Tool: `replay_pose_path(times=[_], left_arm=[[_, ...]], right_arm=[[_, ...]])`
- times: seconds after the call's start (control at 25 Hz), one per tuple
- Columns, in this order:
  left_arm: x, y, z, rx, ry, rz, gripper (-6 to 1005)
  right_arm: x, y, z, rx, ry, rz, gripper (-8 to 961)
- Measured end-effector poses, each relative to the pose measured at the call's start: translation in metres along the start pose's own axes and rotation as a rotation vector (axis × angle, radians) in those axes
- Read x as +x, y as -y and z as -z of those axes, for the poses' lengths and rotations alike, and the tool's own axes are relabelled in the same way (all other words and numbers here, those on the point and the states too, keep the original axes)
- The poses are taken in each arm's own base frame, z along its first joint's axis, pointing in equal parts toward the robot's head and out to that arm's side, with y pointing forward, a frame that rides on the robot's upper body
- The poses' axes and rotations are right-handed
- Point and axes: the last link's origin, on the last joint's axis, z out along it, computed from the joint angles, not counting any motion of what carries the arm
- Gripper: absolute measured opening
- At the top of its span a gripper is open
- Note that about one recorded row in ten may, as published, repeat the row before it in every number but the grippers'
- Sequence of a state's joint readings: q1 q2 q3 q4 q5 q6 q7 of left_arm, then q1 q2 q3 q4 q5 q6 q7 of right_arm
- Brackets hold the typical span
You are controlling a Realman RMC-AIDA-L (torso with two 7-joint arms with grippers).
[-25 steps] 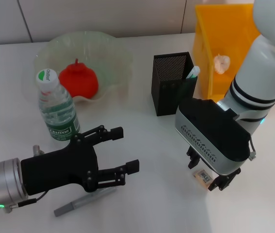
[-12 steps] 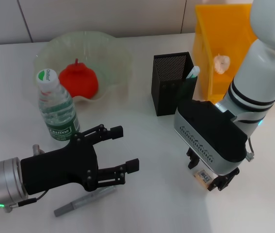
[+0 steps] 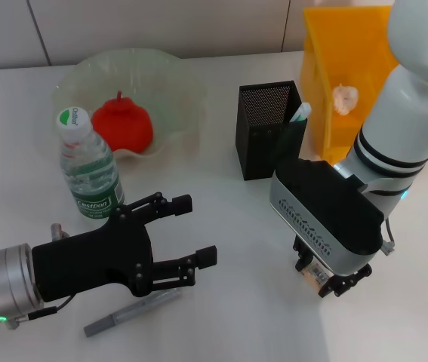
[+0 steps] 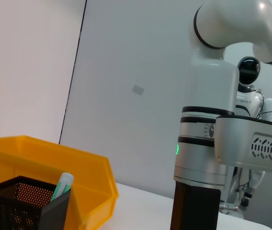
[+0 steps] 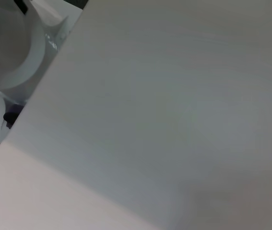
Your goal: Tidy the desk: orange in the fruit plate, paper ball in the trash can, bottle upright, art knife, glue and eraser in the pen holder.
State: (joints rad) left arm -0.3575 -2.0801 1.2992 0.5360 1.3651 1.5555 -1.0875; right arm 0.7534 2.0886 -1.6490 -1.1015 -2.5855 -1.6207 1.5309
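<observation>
Between the right gripper (image 3: 321,277) jaws, note the eraser (image 3: 315,273): they are only starting to close on it, so lifting comes next. Left gripper (image 3: 191,234) jaws gape, empty.

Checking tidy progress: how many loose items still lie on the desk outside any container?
3: the bottle, the eraser under the right gripper, and a grey pen-like tool below the left gripper. More could be hidden beneath the arms.

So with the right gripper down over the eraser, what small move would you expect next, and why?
Probably closing the jaws fully on the eraser, then lifting. The right gripper sits low on the table with the eraser between its jaws, and the pen holder stands close behind it. The left gripper hovers open near the bottle.
</observation>
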Motion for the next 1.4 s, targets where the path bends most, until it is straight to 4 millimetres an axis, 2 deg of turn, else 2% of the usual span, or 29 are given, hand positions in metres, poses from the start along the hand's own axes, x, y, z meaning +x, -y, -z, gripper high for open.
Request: replay_pose_path(times=[0.2,0.36,0.52,0.6,0.88,0.96,1.0,1.04,1.16,1.2,1.24,1.28,1.4], left_arm=[[0.000,0.000,0.000,-0.001,-0.001,-0.001,860],[0.000,0.000,0.000,-0.002,-0.001,-0.001,859],[0.001,0.000,0.000,-0.004,-0.002,-0.002,859],[0.001,0.000,0.000,-0.005,-0.003,-0.002,859],[0.002,0.000,0.000,-0.008,-0.008,-0.005,859],[0.003,0.000,-0.001,-0.009,-0.010,-0.006,859],[0.003,0.000,-0.001,-0.009,-0.010,-0.006,859],[0.003,0.000,-0.001,-0.009,-0.010,-0.006,859],[0.004,0.000,-0.001,-0.008,-0.014,-0.008,859],[0.004,0.000,-0.001,-0.009,-0.015,-0.008,859],[0.004,0.000,-0.001,-0.011,-0.016,-0.008,859],[0.004,0.000,-0.001,-0.012,-0.017,-0.008,859],[0.004,-0.001,-0.001,-0.013,-0.018,-0.008,859]], right_arm=[[-0.002,-0.001,-0.002,-0.008,-0.012,0.006,412],[-0.003,-0.001,-0.003,-0.009,-0.019,0.002,401],[-0.004,0.002,0.005,0.018,-0.008,-0.027,392],[-0.002,0.007,0.017,0.056,0.013,-0.060,391],[0.003,0.013,0.042,0.119,0.073,-0.127,401],[0.007,0.020,0.054,0.188,0.087,-0.162,405],[0.012,0.028,0.070,0.279,0.102,-0.198,407],[0.012,0.028,0.070,0.279,0.102,-0.198,409],[0.021,0.040,0.099,0.443,0.137,-0.249,415],[0.025,0.046,0.114,0.535,0.155,-0.278,417],[0.025,0.046,0.114,0.535,0.155,-0.278,419],[0.031,0.053,0.125,0.623,0.162,-0.304,421],[0.038,0.060,0.128,0.693,0.163,-0.328,427]])
